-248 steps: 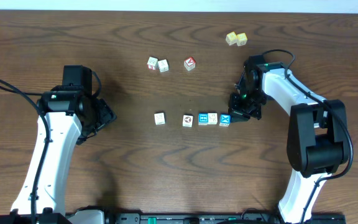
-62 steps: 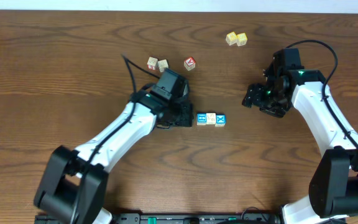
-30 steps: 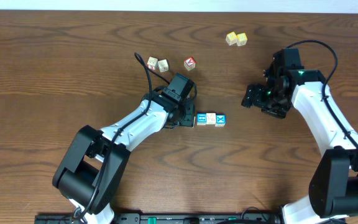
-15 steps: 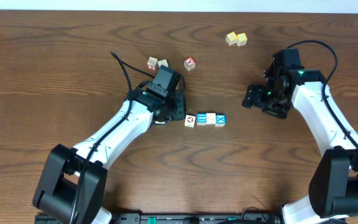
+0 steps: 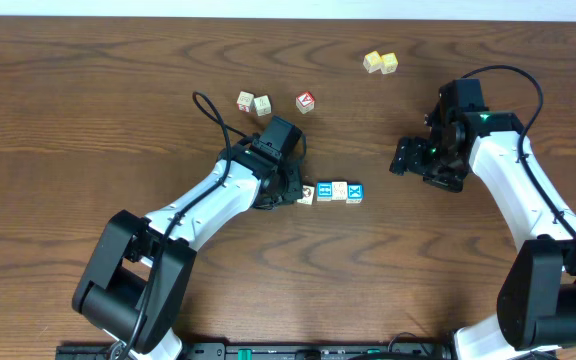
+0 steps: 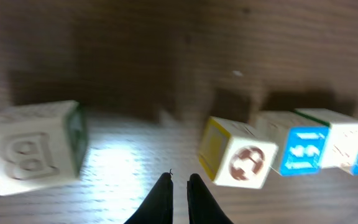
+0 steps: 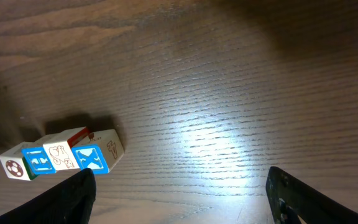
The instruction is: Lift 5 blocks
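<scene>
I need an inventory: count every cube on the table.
10. Two yellow cubes at the back right; two cream cubes and a red-faced cube behind the left arm; a row of four; the B cube, hidden overhead by that arm. Others could hide under the arms.

Four blocks (image 5: 331,191) lie in a row beside the left arm (image 5: 220,194), the right arm (image 5: 513,175) well apart

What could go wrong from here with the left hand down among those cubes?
1. The shut left hand points between the cream cube printed with a B and the yellow-sided cube with a round brown mark; a sideways sweep could knock either away.
2. The round-marked cube looks skewed against the blue-faced cube beside it, and the B cube stands apart, so squeezing them together now might buckle the line or leave one behind.
</scene>
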`<action>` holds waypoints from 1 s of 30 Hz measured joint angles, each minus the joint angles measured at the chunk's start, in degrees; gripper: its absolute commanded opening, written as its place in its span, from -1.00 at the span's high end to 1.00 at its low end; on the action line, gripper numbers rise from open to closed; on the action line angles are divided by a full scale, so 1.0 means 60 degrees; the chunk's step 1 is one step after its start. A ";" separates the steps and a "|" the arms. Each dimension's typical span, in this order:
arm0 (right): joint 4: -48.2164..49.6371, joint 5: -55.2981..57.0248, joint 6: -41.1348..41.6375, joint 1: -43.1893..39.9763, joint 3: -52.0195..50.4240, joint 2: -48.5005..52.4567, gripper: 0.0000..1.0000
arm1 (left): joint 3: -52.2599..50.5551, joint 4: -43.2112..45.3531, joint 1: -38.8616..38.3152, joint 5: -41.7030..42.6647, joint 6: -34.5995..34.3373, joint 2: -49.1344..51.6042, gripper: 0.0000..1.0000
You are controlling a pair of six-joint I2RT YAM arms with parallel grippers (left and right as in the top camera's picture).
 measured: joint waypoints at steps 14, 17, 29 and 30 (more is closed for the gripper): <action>-0.0004 0.0000 0.0000 0.0000 0.0000 0.0000 -0.71 | 0.0000 0.0288 -0.0244 -0.0342 -0.0182 0.0401 0.85; -0.0007 0.0000 0.0000 0.0000 0.0004 0.0000 -0.71 | 0.0000 0.0291 -0.0386 -0.0339 -0.0189 0.0568 0.85; -0.0062 0.0000 0.0000 0.0000 0.0000 0.0000 -0.71 | 0.0000 0.0484 -0.0576 -0.0164 -0.0211 0.0586 0.85; -0.0073 0.0000 0.0000 0.0000 0.0000 0.0000 -0.71 | 0.0000 0.0543 -0.0576 -0.0160 -0.0211 0.0586 0.85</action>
